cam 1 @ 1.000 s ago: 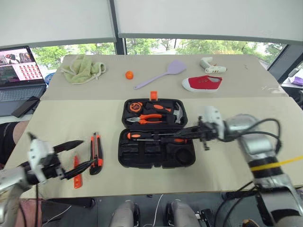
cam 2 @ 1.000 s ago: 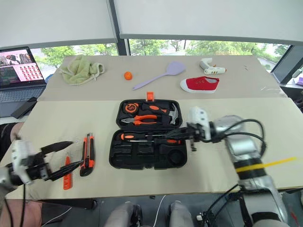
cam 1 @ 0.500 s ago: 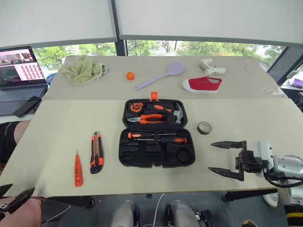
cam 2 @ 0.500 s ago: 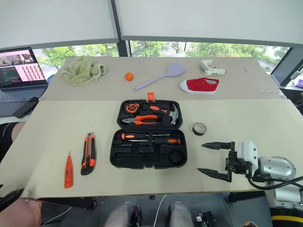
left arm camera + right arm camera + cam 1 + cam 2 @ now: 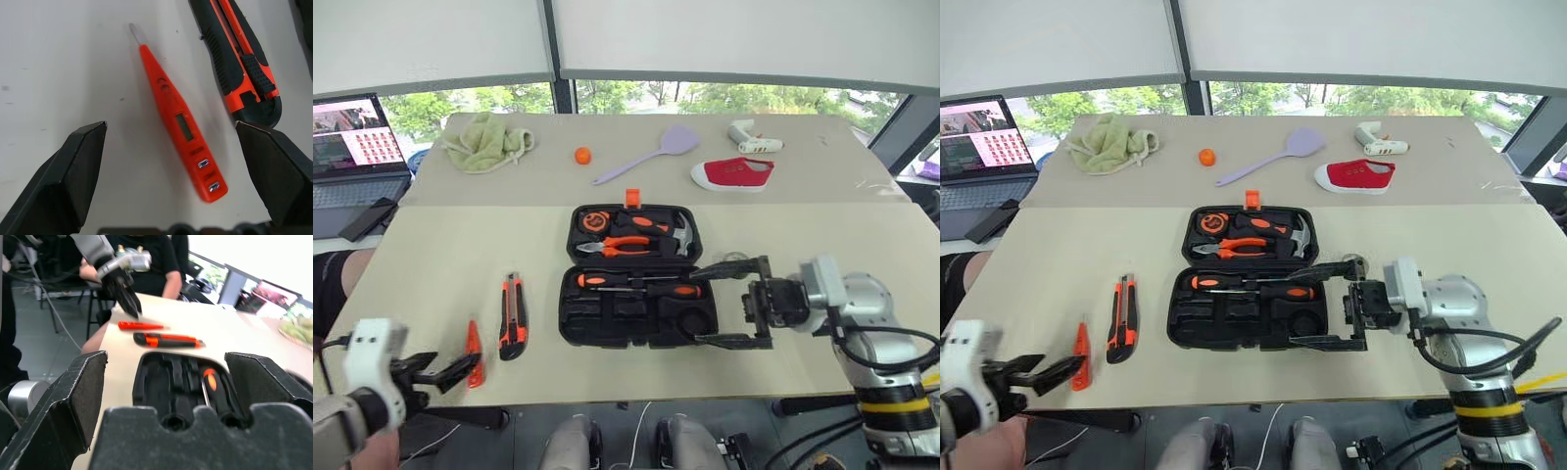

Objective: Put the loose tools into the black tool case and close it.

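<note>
The black tool case (image 5: 636, 333) lies open at mid-table. Two orange-and-black screwdrivers (image 5: 638, 285) rest in its near tray. My right gripper (image 5: 696, 306) is open and empty, pointing left over the tray's right end. Its upper finger partly hides the dark tape roll (image 5: 1352, 259). Left of the case lie the utility knife (image 5: 512, 315) and the slim orange tester screwdriver (image 5: 178, 122). My left gripper (image 5: 171, 128) is open, its fingers spread on either side of the tester without touching it. The right wrist view shows the tray (image 5: 168, 382), the knife (image 5: 166, 339) and the tester (image 5: 139, 325).
On the far table sit a green cloth (image 5: 484, 142), an orange ball (image 5: 580, 155), a lilac spatula (image 5: 646, 155), a red shoe (image 5: 731, 172) and a white glue gun (image 5: 751, 137). A laptop (image 5: 352, 147) and a phone (image 5: 367, 220) lie at the far left. A person (image 5: 146, 259) sits beyond the table's left end.
My right gripper let go of the screwdriver in the tray, swung out to the right, then came back open to the case's right end. My left gripper dropped away, then returned over the tester.
</note>
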You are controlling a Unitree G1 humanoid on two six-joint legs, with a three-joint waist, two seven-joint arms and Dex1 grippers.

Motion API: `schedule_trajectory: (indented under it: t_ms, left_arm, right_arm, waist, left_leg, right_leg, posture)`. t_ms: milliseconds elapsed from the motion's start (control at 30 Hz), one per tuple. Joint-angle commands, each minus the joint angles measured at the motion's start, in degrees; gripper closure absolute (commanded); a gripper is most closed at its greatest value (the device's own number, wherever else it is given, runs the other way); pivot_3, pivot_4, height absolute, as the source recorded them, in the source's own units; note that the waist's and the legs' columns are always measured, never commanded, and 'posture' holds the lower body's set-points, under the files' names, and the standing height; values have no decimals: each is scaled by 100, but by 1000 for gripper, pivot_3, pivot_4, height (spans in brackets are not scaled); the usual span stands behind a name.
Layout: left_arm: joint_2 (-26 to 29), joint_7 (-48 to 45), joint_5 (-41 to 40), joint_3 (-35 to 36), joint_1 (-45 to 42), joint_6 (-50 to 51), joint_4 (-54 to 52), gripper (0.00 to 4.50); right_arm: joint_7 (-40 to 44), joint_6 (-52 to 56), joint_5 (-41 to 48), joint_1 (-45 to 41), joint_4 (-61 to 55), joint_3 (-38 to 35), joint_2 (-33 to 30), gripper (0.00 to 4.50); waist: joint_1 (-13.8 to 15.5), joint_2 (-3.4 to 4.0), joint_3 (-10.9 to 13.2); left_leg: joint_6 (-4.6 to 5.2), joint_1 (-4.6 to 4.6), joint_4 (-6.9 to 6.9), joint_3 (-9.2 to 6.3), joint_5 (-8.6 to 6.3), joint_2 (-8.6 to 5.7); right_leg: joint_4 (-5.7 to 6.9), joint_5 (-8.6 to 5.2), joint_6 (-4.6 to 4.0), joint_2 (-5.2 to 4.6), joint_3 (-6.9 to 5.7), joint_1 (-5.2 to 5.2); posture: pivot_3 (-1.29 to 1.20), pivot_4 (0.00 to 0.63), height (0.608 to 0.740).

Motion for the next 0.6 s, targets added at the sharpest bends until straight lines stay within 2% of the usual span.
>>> schedule_trajectory:
  t_ms: [33, 100, 200, 267, 500, 600]
  left_arm:
    - [-221, 551, 56, -249, -208, 195, -122, 0]
    - [-421, 760, 37, -515, -334, 280, -158, 0]
    - [-700, 1097, 100, -819, -407, 407, -238, 756]
    - [-808, 1195, 135, -880, -357, 468, -287, 1592]
    - [-786, 1199, 233, -710, -211, 418, -250, 3979]
    - [-654, 1045, 250, -523, -212, 314, -182, 4071]
  right_arm:
    - [36, 42, 51, -135, -80, 8, -20, 34]
    - [51, 39, 57, -167, -55, 12, -44, 34]
    - [64, 47, 69, -150, -56, -24, -93, 0]
    - [58, 56, 85, -119, -81, -51, -122, 0]
    - [65, 68, 103, -72, -86, -81, -196, 0]
    - [68, 72, 101, -39, -73, -99, -225, 0]
  waist:
    - [23, 1, -1]
    - [43, 9, -5]
    - [80, 24, -13]
    - [87, 25, -13]
    - [76, 43, -24]
    - [58, 43, -24]
  left_leg:
    - [-3, 0, 0, 0, 2, 0]
    - [-11, 2, 0, 1, 6, -3]
    - [-6, 10, 1, 1, 1, -7]
    - [0, 14, 1, 1, -5, -9]
    - [8, 22, 1, 6, -7, -9]
    - [20, 21, 1, 6, -14, -8]
  right_leg:
    - [-1, 0, 0, 0, 0, 1]
    - [0, 0, 0, -3, 0, 2]
    - [9, 0, 0, -9, 2, 7]
    - [15, 0, 0, -11, 2, 8]
    - [18, -1, -1, -13, 4, 9]
    - [19, -2, -2, -12, 4, 8]
  posture:
    - [0, 150, 740]
    - [0, 150, 740]
    - [0, 150, 740]
    - [0, 150, 740]
    - [0, 150, 740]
    - [0, 150, 740]
